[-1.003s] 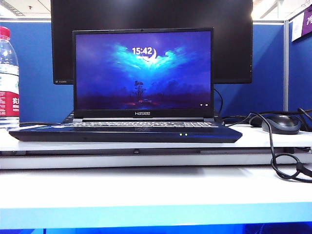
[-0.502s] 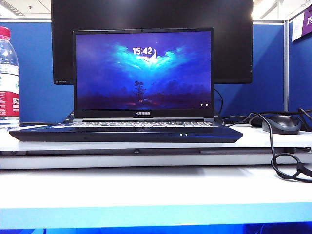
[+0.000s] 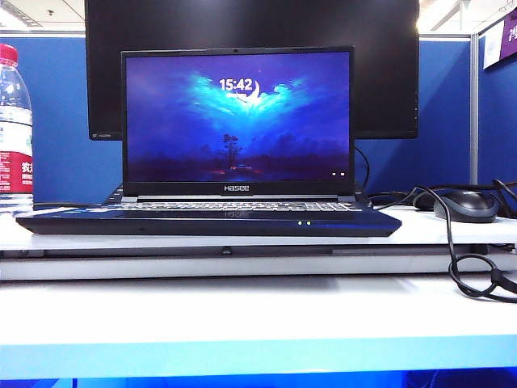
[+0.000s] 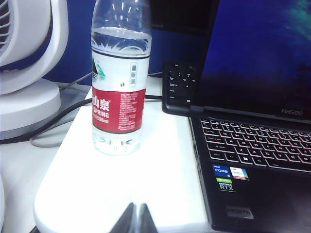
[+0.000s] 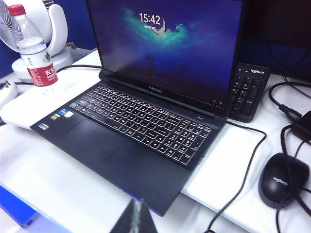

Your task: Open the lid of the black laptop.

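The black laptop (image 3: 210,220) sits on the white desk with its lid (image 3: 237,121) standing upright and open, its screen lit with a blue picture and the time 15:42. The laptop (image 5: 131,131) and its lid (image 5: 170,46) also show in the right wrist view, the laptop (image 4: 252,160) and lid (image 4: 257,53) partly in the left wrist view. My left gripper (image 4: 136,217) is shut and holds nothing, off the laptop's front left corner. Shut and holding nothing too, my right gripper (image 5: 137,213) hangs just off the laptop's front edge. Neither gripper shows in the exterior view.
A large black monitor (image 3: 388,73) stands behind the laptop. A water bottle (image 4: 119,77) and a white fan (image 4: 29,63) stand left of it. A separate black keyboard (image 5: 248,90), a black mouse (image 5: 282,179) and cables (image 3: 468,275) lie to the right.
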Motion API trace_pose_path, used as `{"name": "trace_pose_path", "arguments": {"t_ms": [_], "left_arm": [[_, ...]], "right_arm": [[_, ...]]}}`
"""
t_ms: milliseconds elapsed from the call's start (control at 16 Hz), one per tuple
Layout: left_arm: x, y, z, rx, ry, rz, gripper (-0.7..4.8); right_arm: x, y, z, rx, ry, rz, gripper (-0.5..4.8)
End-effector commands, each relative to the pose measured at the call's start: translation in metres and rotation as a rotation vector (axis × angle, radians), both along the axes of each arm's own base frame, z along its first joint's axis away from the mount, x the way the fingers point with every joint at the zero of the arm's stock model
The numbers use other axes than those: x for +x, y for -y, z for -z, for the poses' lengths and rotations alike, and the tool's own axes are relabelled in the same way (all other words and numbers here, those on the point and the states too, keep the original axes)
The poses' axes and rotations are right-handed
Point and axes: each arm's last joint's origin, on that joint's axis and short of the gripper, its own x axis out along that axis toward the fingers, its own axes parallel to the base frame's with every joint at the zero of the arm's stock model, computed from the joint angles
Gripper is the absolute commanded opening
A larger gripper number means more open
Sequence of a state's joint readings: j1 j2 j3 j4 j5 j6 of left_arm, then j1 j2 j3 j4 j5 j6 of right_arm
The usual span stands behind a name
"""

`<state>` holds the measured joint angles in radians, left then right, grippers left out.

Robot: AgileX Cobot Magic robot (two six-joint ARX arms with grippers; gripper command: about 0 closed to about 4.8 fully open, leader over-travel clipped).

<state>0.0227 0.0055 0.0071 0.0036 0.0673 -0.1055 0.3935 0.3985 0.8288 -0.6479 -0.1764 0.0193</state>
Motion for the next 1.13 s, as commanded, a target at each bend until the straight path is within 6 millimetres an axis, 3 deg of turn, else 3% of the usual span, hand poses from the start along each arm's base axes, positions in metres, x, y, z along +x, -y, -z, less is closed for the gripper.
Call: {"name": "trace_pose_path", "arguments": {"t_ms": [63, 251, 564, 815, 1128], "left_arm": [[0.000, 0.000, -0.001, 0.001, 0.013, 0.001, 0.22], [0.000, 0.000, -0.001, 0.001, 0.013, 0.001, 0.22], [0.000, 0.000, -0.001, 0.001, 0.013, 0.001, 0.22], [0.000, 0.000, -0.001, 0.001, 0.012, 0.001, 0.22], [0.000, 0.000, -0.001, 0.001, 0.012, 0.001, 0.22]], "right_arm": [[0.018, 0.004, 0.021, -0.028, 0.158, 0.262, -0.01], [0.041, 0.013, 0.078, 0.023, 0.311, 0.448, -0.01], [0.041, 0.024, 0.144, 0.133, 0.287, 0.492, -0.01], [0.038, 0.036, 0.148, 0.115, 0.279, 0.645, -0.01], [0.039, 0.033, 0.158, 0.126, 0.268, 0.583, -0.01]]}}
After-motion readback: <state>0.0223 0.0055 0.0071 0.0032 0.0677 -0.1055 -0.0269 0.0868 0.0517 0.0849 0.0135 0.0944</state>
